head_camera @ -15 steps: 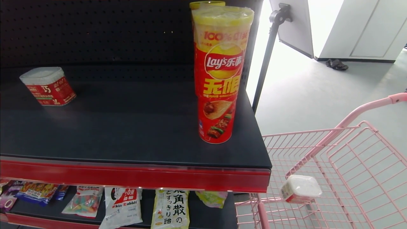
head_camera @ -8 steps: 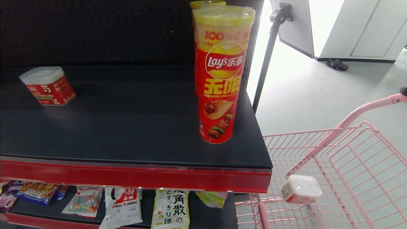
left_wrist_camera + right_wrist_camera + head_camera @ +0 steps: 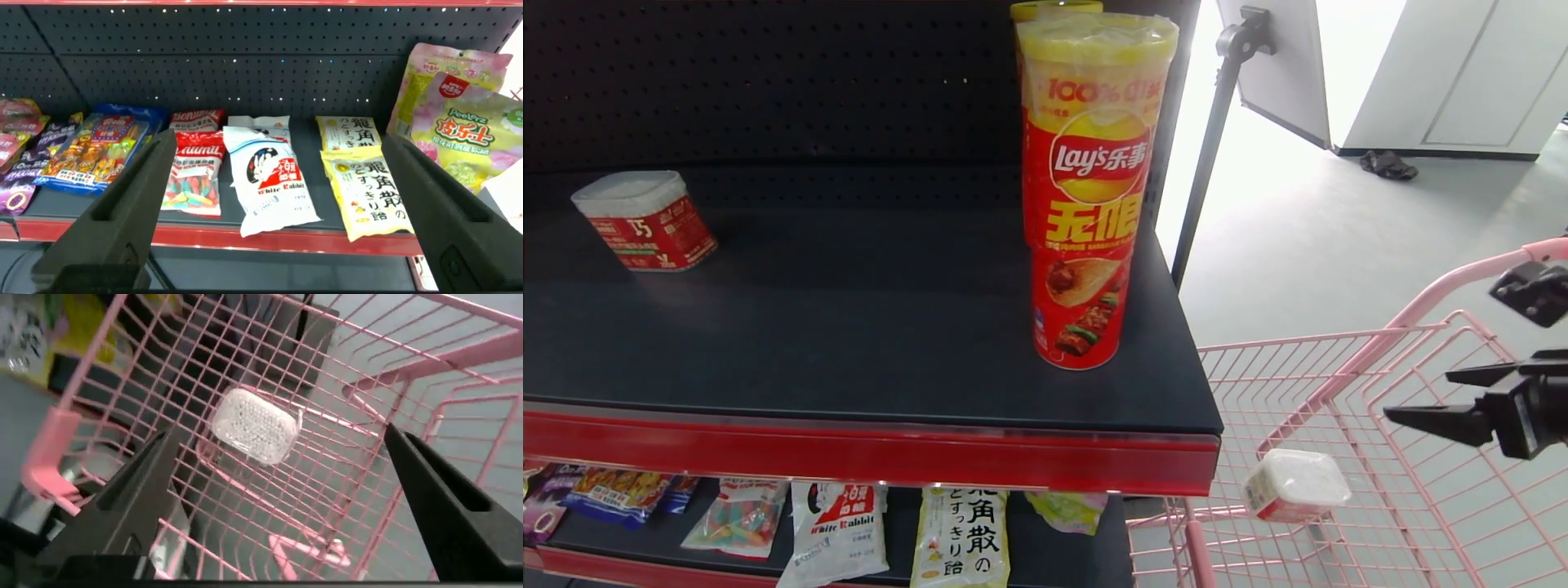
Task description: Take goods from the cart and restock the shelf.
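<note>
A second chip can (image 3: 1055, 10) stands hidden behind the front chip can (image 3: 1086, 204) on the shelf (image 3: 849, 327), with only its yellow lid peeking out. There are two white-lidded tubs: the shelf tub (image 3: 645, 219) (far left) and the cart tub (image 3: 1294, 483), which lies inside the pink cart (image 3: 1421, 304). The right hand (image 3: 1417, 394), cut off at the edge, hangs over the cart, spread wide and empty, and the left hand (image 3: 278, 137), equally wide and empty, faces the snack packets (image 3: 270, 180) on the lower shelf
</note>
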`<state>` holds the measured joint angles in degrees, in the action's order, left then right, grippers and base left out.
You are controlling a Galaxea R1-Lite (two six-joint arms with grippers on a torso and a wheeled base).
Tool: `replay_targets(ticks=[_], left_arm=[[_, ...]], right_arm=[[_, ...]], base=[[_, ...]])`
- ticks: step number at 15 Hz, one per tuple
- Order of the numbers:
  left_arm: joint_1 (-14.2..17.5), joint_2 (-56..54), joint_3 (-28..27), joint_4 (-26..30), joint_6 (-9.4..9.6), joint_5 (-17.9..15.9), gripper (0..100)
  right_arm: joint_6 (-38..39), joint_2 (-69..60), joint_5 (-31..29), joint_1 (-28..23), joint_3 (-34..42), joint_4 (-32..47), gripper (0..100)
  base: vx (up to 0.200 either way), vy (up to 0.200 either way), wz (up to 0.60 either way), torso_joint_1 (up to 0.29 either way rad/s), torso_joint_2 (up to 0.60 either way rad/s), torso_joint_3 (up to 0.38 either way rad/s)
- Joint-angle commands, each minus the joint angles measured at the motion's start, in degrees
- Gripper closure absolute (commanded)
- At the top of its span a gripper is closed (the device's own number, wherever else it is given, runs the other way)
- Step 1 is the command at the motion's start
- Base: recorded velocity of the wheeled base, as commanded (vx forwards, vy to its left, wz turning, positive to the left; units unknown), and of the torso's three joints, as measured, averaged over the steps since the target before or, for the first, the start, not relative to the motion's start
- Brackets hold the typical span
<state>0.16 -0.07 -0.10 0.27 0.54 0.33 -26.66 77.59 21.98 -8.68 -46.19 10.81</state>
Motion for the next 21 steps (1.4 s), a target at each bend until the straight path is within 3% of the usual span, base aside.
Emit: replay_targets(ticks=[1,5,9,13,21], left_arm=[[0.0,0.1,0.0,0.0,-0.01,0.0,0],[0.0,0.1,0.0,0.0,-0.01,0.0,0],[0.0,0.1,0.0,0.0,-0.01,0.0,0],[0.0,0.1,0.0,0.0,-0.01,0.0,0],[0.0,0.1,0.0,0.0,-0.01,0.0,0]], right_arm=[[-16.0,9.8,4.3,-1.6,-0.2,1.9,0],[-40.5,13.8,5.3,-6.3,-5.5,14.1,0],[-54.9,18.4,4.8,-7.1,-11.4,20.0,0],[-56.5,21.3,4.8,-2.0,-12.5,20.5,0],[-53.8,30.2,2.2,14.0,-8.9,19.9,0]], base=[[0.0,0.0,0.0,0.0,0.0,0.0],[0.0,0.0,0.0,0.0,0.0,0.0],[0.0,0.0,0.0,0.0,0.0,0.0],[0.0,0.0,0.0,0.0,0.0,0.0],[0.0,0.0,0.0,0.0,0.0,0.0]])
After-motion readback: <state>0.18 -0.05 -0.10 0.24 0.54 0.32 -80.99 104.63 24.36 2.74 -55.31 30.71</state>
